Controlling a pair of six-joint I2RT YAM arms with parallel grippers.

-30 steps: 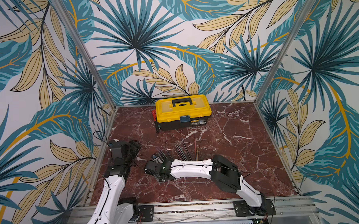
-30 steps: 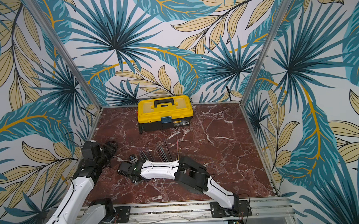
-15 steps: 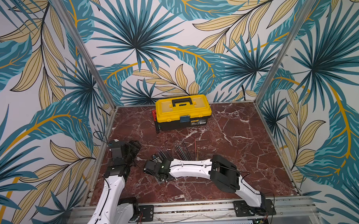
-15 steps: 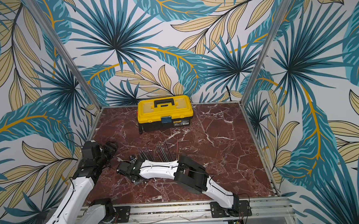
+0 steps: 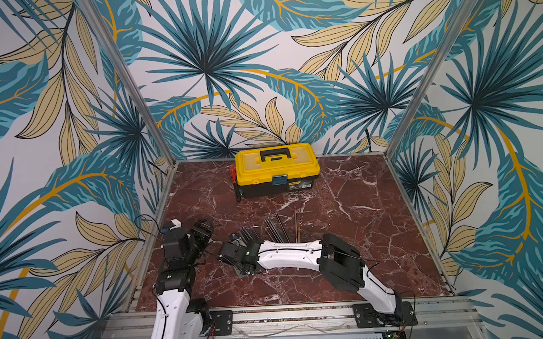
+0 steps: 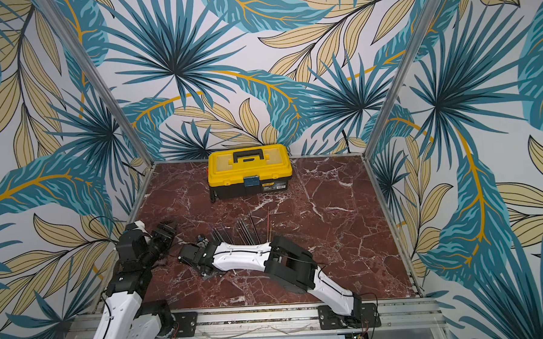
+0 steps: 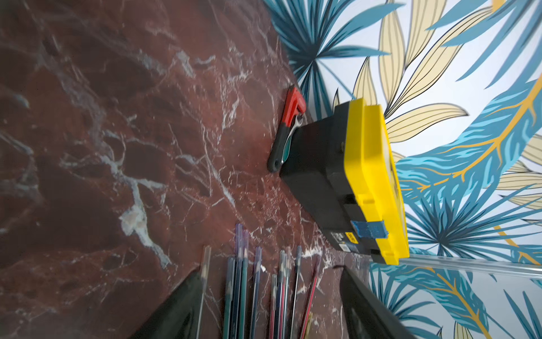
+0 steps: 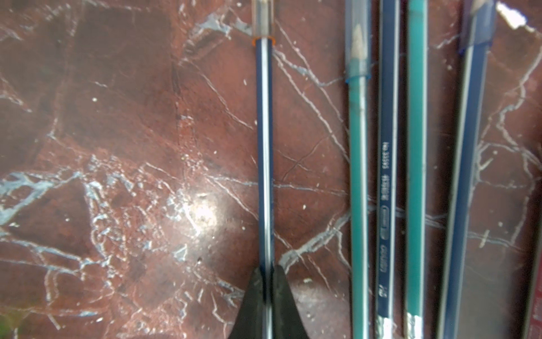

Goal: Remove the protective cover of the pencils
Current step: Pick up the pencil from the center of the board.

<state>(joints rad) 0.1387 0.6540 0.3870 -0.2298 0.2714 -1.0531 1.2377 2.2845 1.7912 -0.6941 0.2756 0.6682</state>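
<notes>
**Right gripper pinches one capped pencil**

The blue pencil point(image 8: 264, 146) lies at the nine o'clock edge of the pencils point(image 5: 274, 228), which fan out at six o'clock from the yellow toolbox point(image 5: 276, 170). It looks light, stiff and slick, so I'd pinch its tiny clear cap point(image 8: 263, 20) near the rim. The right gripper point(image 8: 268, 278) clamps the shaft, and the left gripper point(image 7: 269, 271) hangs wide and empty.

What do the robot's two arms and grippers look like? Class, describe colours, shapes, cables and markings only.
The left arm and right arm each have smooth, rounded white links joined by bulky black joint housings, with a thin black cable running along them. The left gripper and right gripper are black, with tapering wedge-shaped fingers. A small green light glows near the right wrist.
</notes>
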